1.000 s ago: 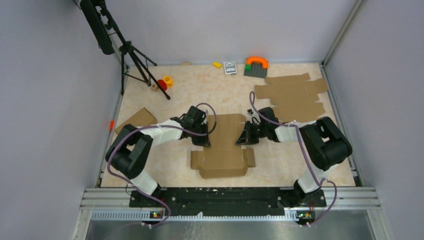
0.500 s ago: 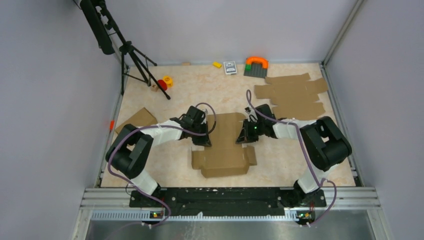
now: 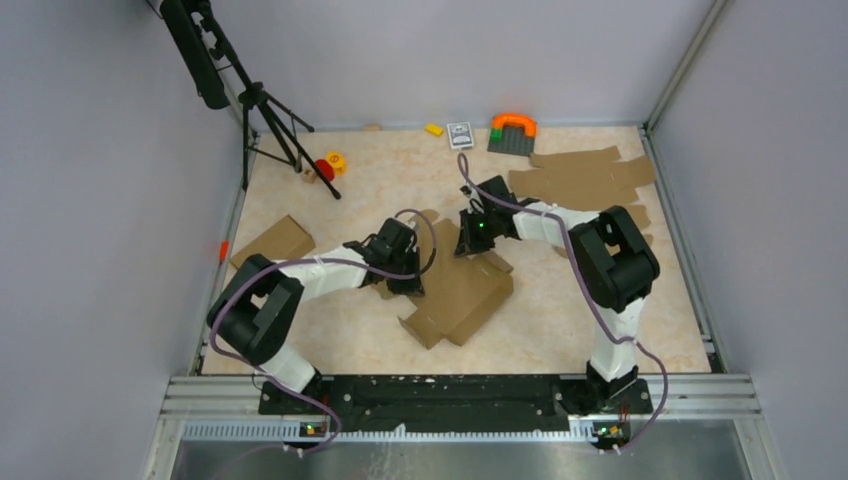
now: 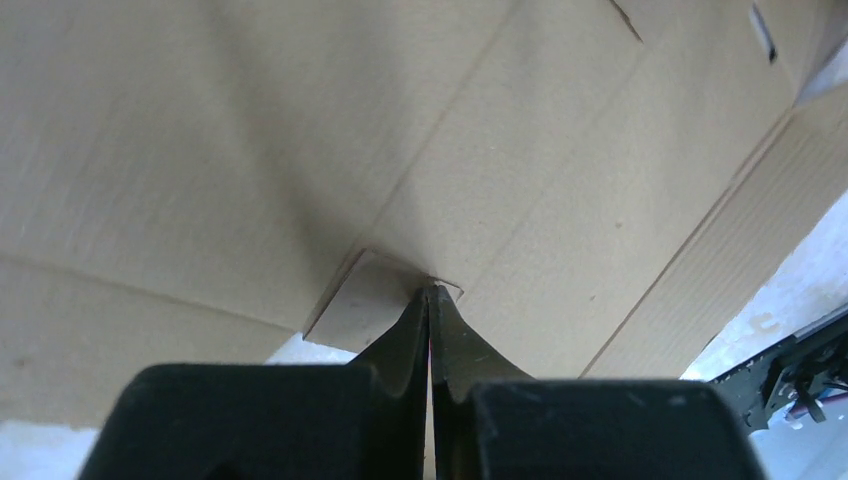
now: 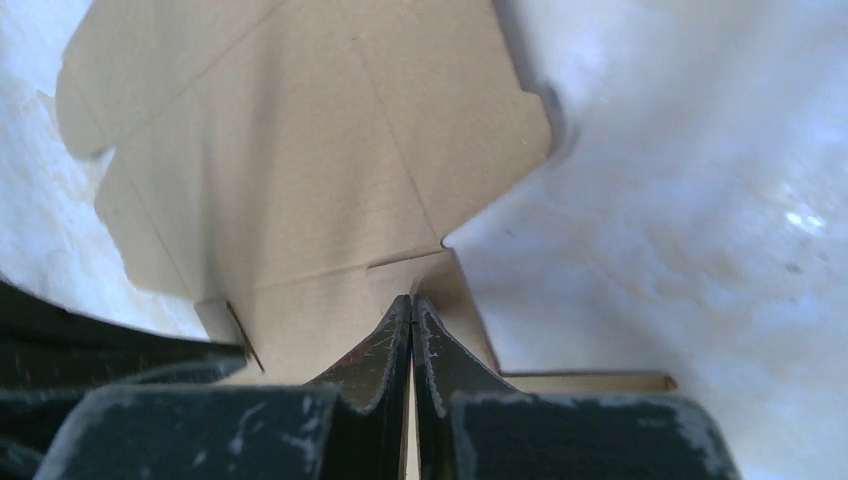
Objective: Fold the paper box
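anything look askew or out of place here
The brown cardboard die-cut sheet lies skewed, diagonal to the near edge of the table. The left gripper and right gripper are each shut on one of its edges. Nothing looks spilled or torn.

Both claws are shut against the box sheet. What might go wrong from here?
1. The left claw and right claw meet the paper box only at their tips, by small tabs: it may slip free or a tab may tear.
2. The right arm passes over the pile of spare sheets and may drag them.
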